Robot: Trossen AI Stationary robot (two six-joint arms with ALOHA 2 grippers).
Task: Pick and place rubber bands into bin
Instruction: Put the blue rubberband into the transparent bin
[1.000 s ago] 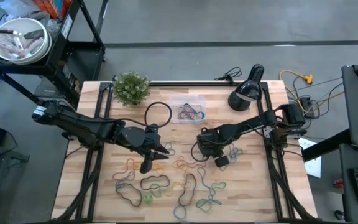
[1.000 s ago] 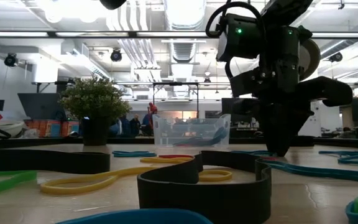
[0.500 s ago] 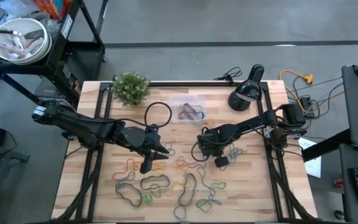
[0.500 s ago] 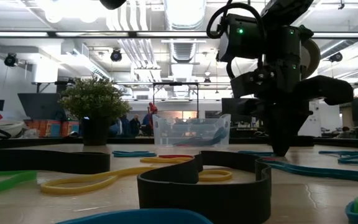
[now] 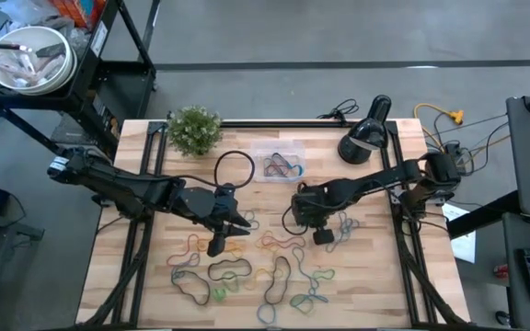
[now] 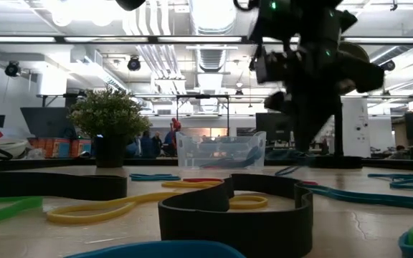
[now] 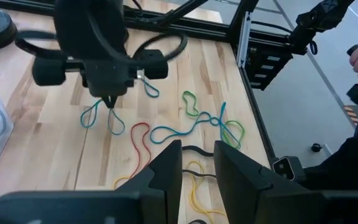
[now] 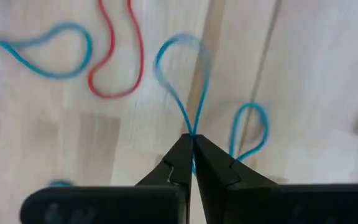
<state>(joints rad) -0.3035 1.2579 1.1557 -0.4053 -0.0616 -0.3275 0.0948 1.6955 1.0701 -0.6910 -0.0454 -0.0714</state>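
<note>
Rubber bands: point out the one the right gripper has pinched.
It is the thin blue rubber band, clamped between the shut fingertips of the right gripper, loops hanging out either side. The red band beside it and the others lie free.

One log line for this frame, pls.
right gripper: shut on blue band, lifting | left gripper: waiting over bands | bin: some bands inside

We see two dark jointed arms; the right gripper (image 8: 191, 144) tapers into matte black fingers.
</note>
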